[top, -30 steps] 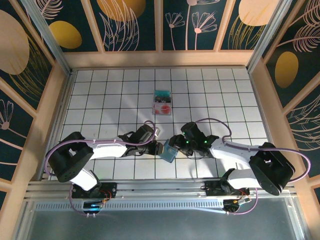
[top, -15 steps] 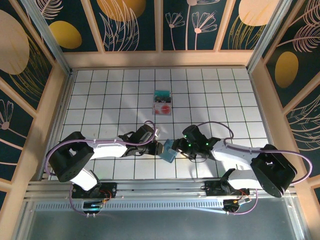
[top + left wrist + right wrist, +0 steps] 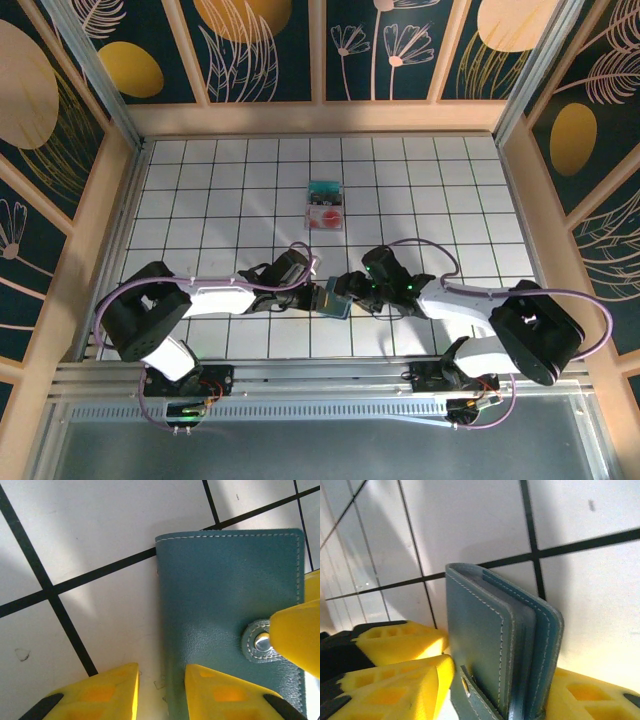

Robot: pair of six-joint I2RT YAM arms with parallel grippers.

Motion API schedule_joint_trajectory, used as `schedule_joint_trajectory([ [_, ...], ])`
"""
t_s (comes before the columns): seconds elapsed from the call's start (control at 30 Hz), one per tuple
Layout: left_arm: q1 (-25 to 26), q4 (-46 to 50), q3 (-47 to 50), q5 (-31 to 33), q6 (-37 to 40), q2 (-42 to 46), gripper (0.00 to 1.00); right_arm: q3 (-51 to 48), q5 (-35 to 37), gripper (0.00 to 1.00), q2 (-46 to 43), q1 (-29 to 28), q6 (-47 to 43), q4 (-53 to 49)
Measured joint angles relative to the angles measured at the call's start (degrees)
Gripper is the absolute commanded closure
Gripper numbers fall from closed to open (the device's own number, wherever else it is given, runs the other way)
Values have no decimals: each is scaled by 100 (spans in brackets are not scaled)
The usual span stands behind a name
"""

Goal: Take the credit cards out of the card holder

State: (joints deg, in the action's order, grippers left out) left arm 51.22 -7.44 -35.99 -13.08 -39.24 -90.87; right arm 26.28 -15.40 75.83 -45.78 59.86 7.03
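The slate-blue card holder (image 3: 333, 298) sits folded between my two grippers near the front middle of the table. In the right wrist view the card holder (image 3: 490, 645) stands on edge, and my right gripper (image 3: 505, 702) is closing on its lower part, one finger by the snap strap. My left gripper (image 3: 161, 690) is open. Its right fingertip (image 3: 225, 692) lies over the holder's face (image 3: 225, 580) and the other over bare tile. The snap (image 3: 261, 642) is half covered by a right-gripper finger. Two credit cards, teal (image 3: 323, 188) and whitish-pink (image 3: 326, 216), lie flat farther back.
The white gridded table (image 3: 200, 200) is walled by wooden rails on the left, right and back. Both arms (image 3: 230, 298) (image 3: 460, 300) reach inward from the near edge and meet at the holder. Purple cables loop above each forearm.
My right gripper has narrowed onto the holder and nudged it slightly left toward the left gripper. The left arm has hardly moved. The two cards at the back stay put.
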Motion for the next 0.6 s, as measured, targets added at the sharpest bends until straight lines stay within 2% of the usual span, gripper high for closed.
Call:
schedule_joint_trajectory([
  [0.17, 2, 0, 0, 4, -2, 0, 67, -131, -92, 62, -140, 72, -109, 199],
  [0.3, 2, 0, 0, 24, -2, 0, 63, -164, -131, 78, -186, 125, -199, 264],
  [0.47, 13, 24, -2, 236, -7, 79, 57, -175, -162, 88, -221, 214, -308, 363],
  [0.6, 13, 151, -4, 649, -63, 260, 50, -188, -168, 92, -273, 328, -433, 389],
])
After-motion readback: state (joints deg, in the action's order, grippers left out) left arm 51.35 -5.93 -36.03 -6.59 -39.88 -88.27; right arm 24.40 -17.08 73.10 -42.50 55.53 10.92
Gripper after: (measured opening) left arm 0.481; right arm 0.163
